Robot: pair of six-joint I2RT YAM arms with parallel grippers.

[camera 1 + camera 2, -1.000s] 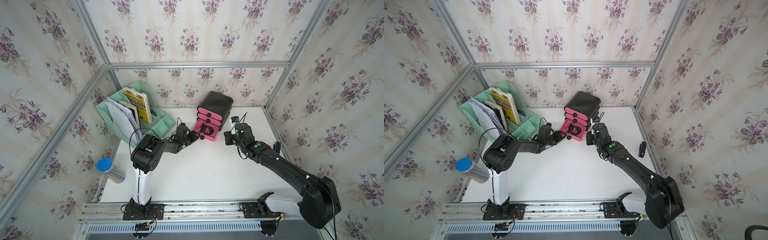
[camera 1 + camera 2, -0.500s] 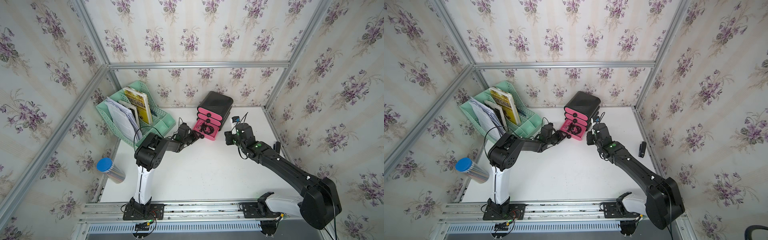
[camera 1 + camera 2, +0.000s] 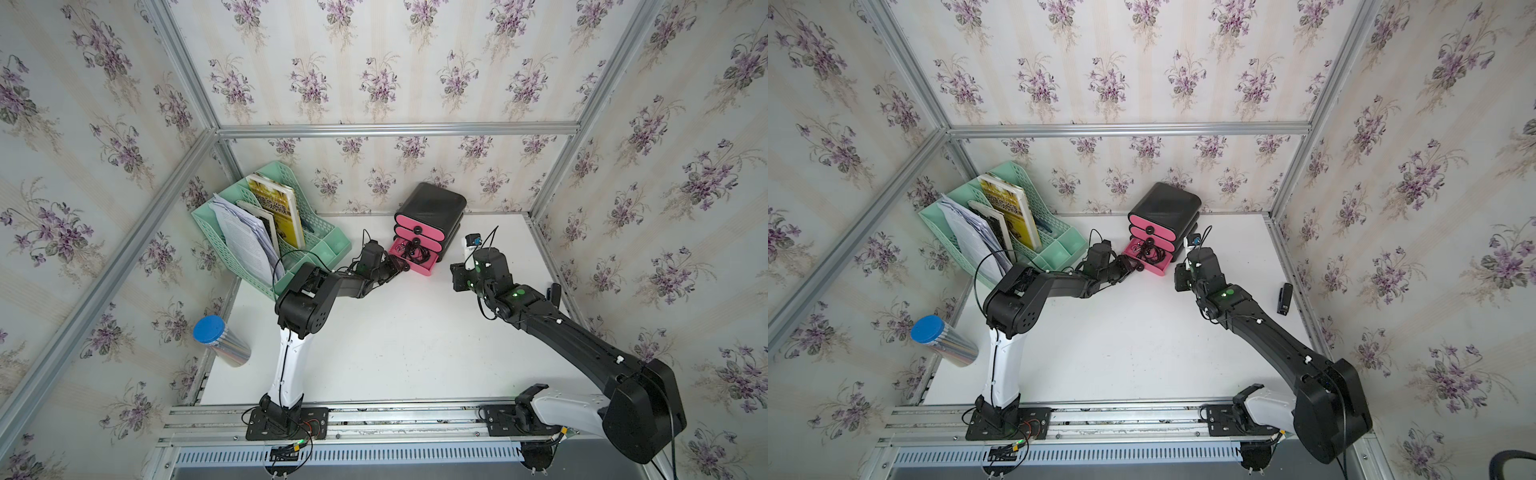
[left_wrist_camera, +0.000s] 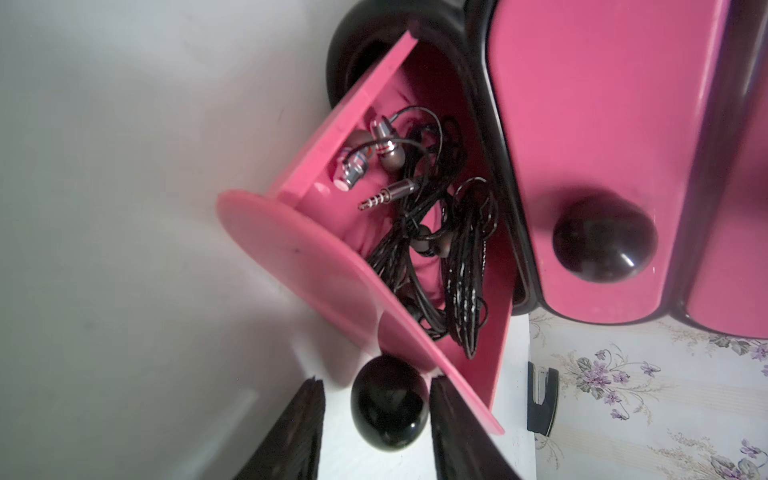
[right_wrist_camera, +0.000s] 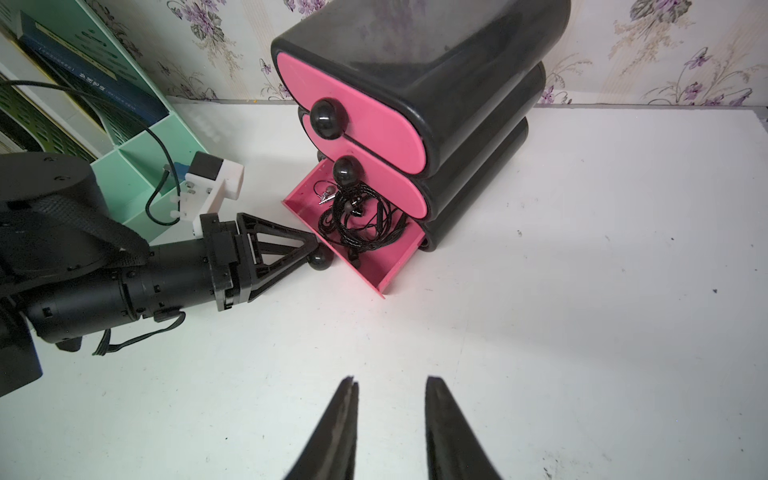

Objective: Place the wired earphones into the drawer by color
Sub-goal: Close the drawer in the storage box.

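Eyes on the left pincer [image 4: 376,386], reaching in from the near-left and straddling the round knob [image 4: 388,401] of the bottom drawer [image 4: 316,266]. Partly open around it: one finger [image 4: 457,432] right against the ball, a sliver of daylight on the other side (so no telling whether truly clamped or merely cupping). Pulled out toward the near-left from the cabinet [image 5: 457,62], with the two drawers above shut flush. Inside, a tangle of black earphones [image 4: 436,249], with coils, buds and a jack plug all lying below the rim. None to be seen loose on the table [image 5: 540,291] in both top views.

Now for the geometry that matters. Straight behind the knob, far and a touch right of the pincer: the drawer's slide line, running along its long axis into the cabinet's mouth. Looks like a shove-it-home job, then. Needs a push along that line and not across it, or risks skewing the drawer or nudging the whole cabinet back. Clearly the left arm's call, being right at the knob.

Over to the right pincer [image 5: 390,380]: hovering above bare table, well apart from the drawer, jaws parted a modest way, gripping nothing.
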